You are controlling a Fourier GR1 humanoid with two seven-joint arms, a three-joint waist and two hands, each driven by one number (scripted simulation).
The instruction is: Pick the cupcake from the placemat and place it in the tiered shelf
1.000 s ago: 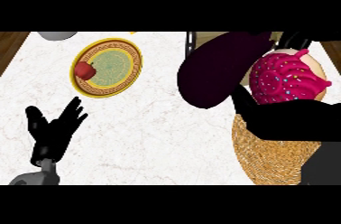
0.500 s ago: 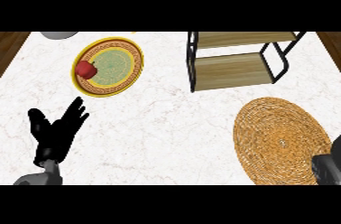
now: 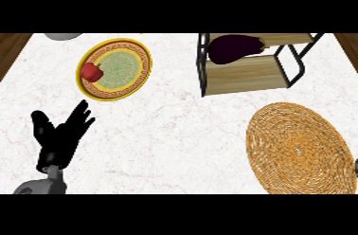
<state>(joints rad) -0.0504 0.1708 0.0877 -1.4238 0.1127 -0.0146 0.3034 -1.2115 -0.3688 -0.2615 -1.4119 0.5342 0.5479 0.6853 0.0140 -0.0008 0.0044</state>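
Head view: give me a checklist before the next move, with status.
1. Placemat bare of cupcake: ok.
2. Load in tiered shelf: a dark purple object sits on the upper level; it is not the cupcake.
3. Right hand away from shelf: ok, not in view.
4. Left hand open, resting at lower left: ok.
5. Plate with red item apart from shelf: ok.

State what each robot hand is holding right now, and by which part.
Nothing is held. The left robot hand is open over the bare counter, fingers straight. The right robot hand is out of view; only a dark object sits in the tiered shelf.
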